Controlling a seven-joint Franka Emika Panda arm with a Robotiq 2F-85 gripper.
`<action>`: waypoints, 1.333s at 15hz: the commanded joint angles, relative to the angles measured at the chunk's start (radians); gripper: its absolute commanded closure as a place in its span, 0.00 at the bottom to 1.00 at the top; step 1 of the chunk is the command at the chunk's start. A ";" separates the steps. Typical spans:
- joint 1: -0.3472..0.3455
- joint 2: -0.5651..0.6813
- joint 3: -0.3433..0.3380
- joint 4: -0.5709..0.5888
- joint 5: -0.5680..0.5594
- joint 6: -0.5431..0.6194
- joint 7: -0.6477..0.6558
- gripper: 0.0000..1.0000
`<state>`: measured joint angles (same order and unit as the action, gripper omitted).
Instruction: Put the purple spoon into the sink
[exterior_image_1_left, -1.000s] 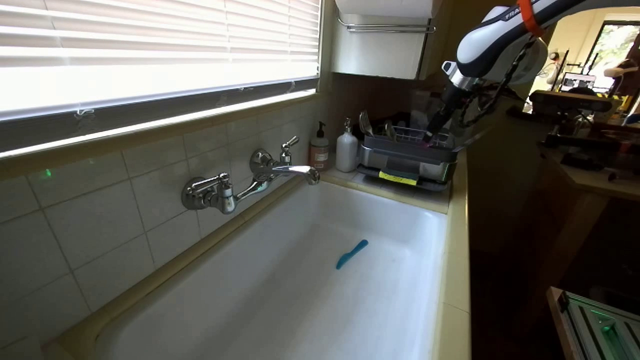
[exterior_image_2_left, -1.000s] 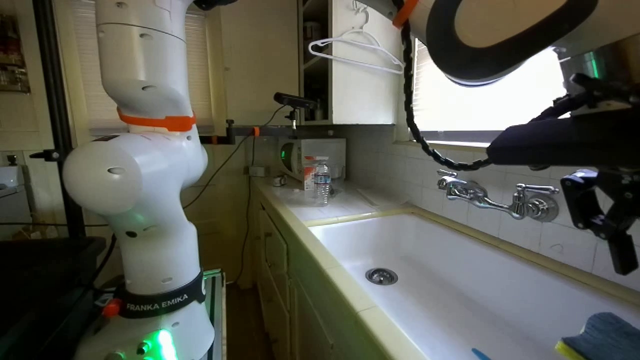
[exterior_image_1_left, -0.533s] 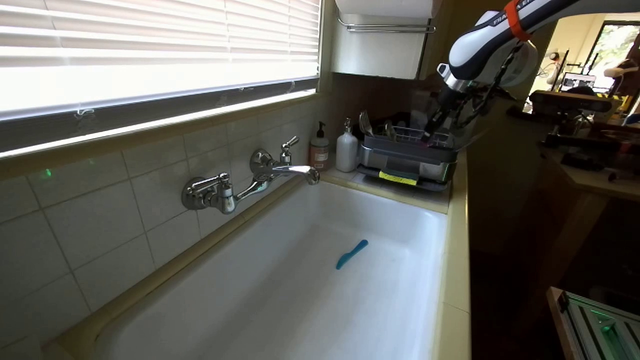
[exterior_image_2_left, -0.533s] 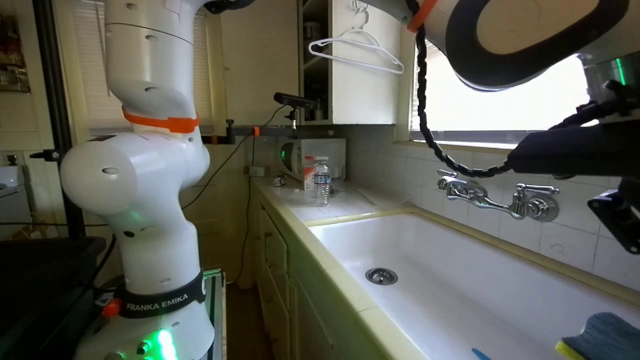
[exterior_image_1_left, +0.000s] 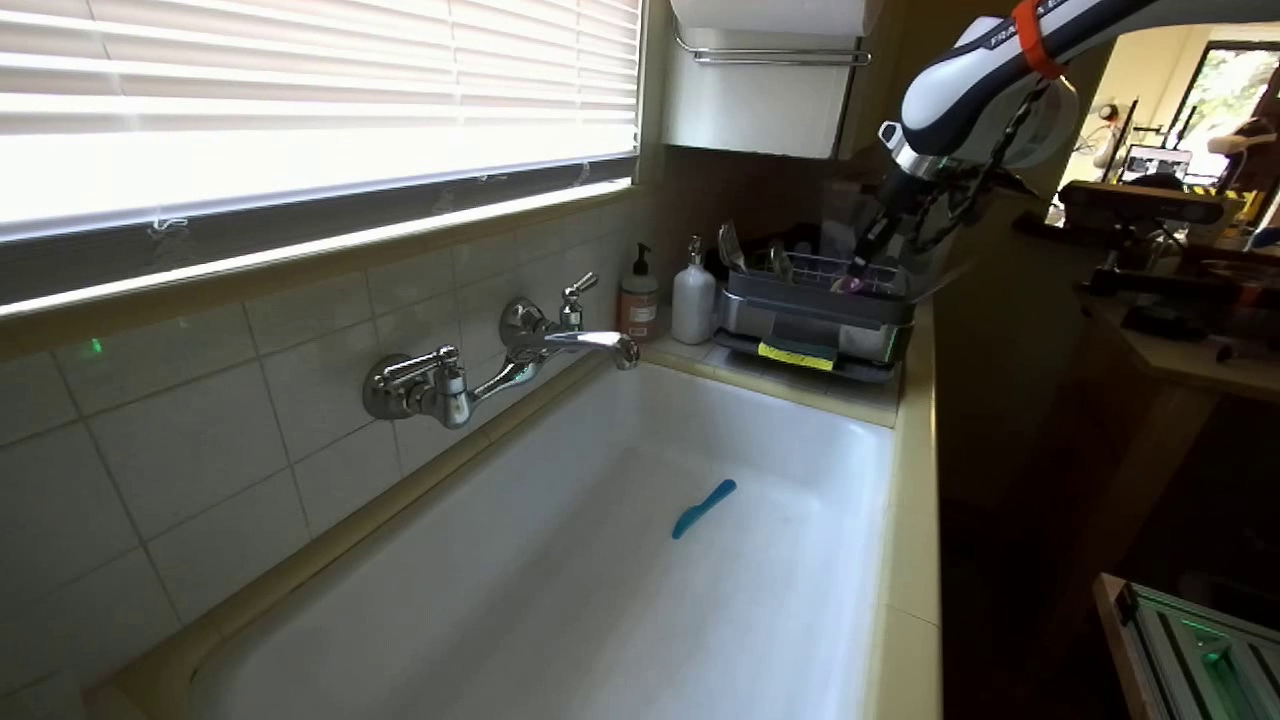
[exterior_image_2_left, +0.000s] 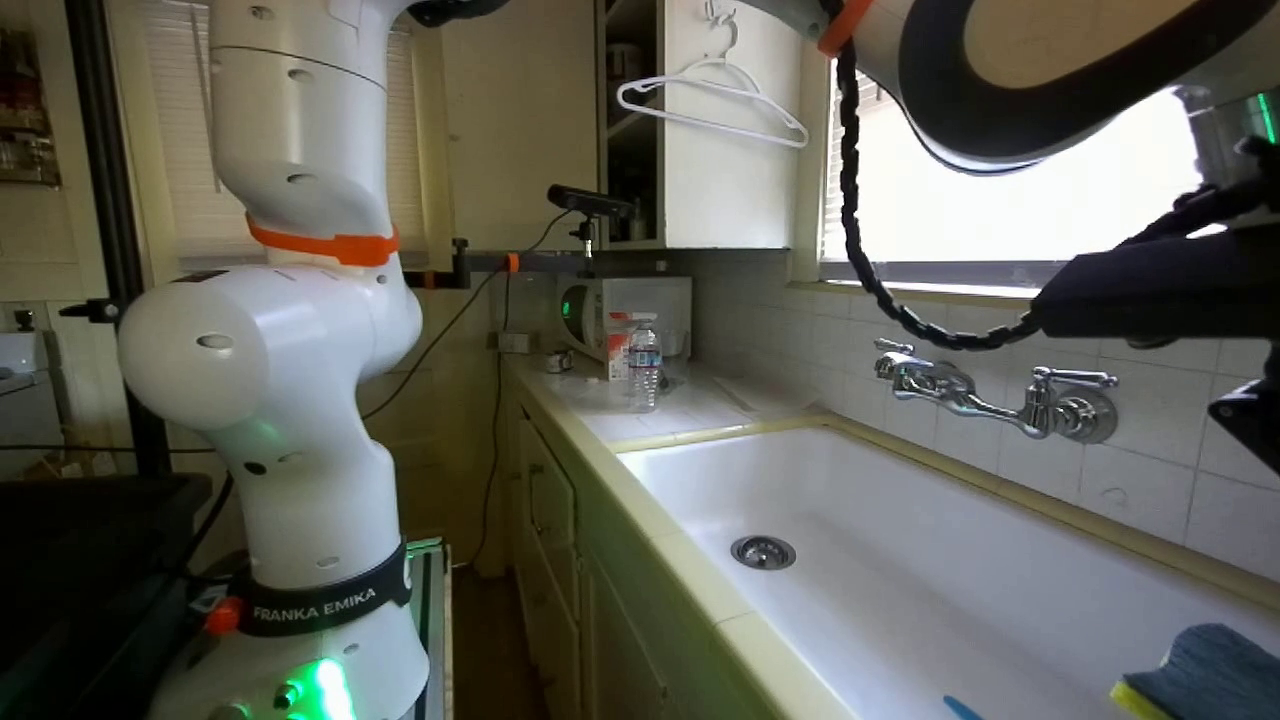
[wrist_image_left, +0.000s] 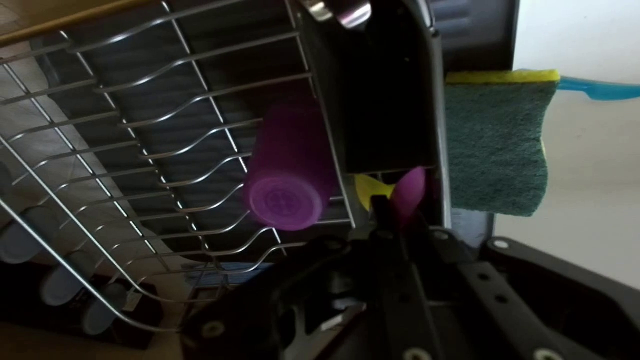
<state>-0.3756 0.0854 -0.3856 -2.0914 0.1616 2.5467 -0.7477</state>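
Robot arm (exterior_image_2_left: 280, 340), white sink (exterior_image_2_left: 880, 590), faucet (exterior_image_2_left: 985, 408)

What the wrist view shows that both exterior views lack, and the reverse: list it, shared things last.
Only the wrist view: the yellow utensil beside the purple spoon.
Only the exterior views: the faucet and window blinds.
All three: the sink, blue utensil, sponge and tool.
Unclear: whether the purple patch in an exterior view is spoon or purple cup.
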 joint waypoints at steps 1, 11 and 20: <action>-0.012 -0.040 0.012 -0.015 -0.045 -0.007 0.023 0.98; 0.012 -0.195 0.013 -0.066 -0.101 -0.002 0.005 0.98; 0.088 -0.345 0.013 -0.151 -0.095 -0.041 -0.067 0.98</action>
<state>-0.3226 -0.2010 -0.3655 -2.1881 0.0766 2.5425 -0.7817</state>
